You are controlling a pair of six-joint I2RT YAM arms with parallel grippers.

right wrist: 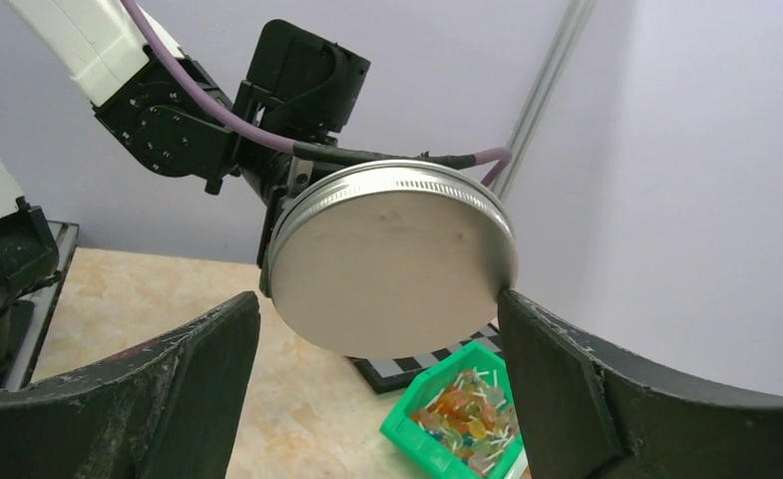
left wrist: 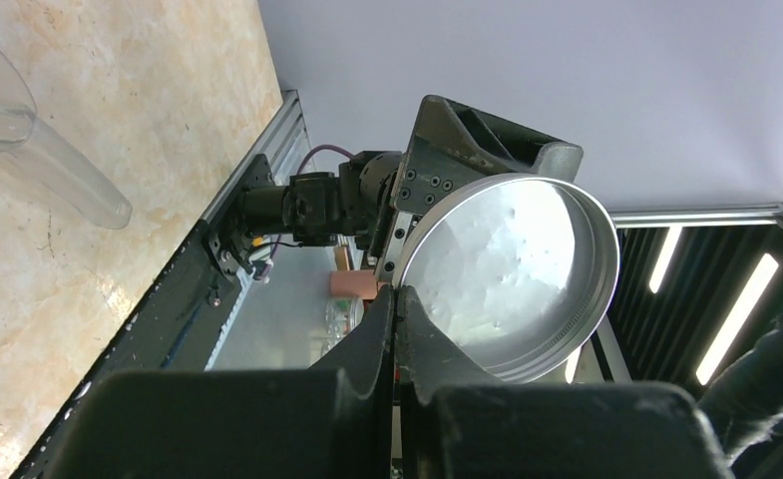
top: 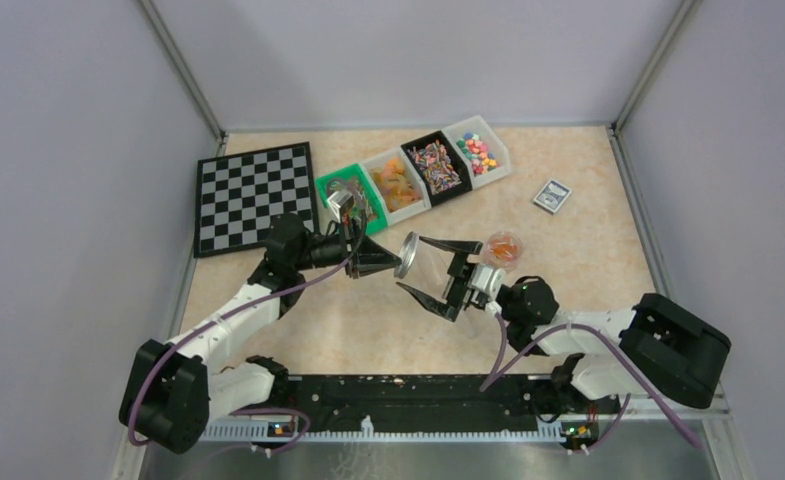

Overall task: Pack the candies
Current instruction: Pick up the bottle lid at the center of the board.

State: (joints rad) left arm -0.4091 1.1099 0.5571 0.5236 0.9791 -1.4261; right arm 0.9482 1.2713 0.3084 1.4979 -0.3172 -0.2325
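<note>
Two hands are facing each other above the middle of the counter. The left hand is pinching a metal lid by its rim, with its fingers pressed together on the edge. It is holding the lid on its side, the flat top turned toward the right arm. The right hand is standing wide open, and the lid is sitting in the mouth between its two spread fingers. In the right wrist view one fingertip is lying just beside the lid's edge, and whether it is touching cannot be told. The candies are lying in four small bins set in a row at the far side of the counter. These are a green bin, a white bin of orange pieces, a black bin of mixed colours, and a second white bin of bright round ones. More orange-red candies are sitting in a small clear tub on the counter, just beyond the right hand. A chessboard is lying beside the green bin, and a small card box is resting well apart, toward the right wall.
</note>
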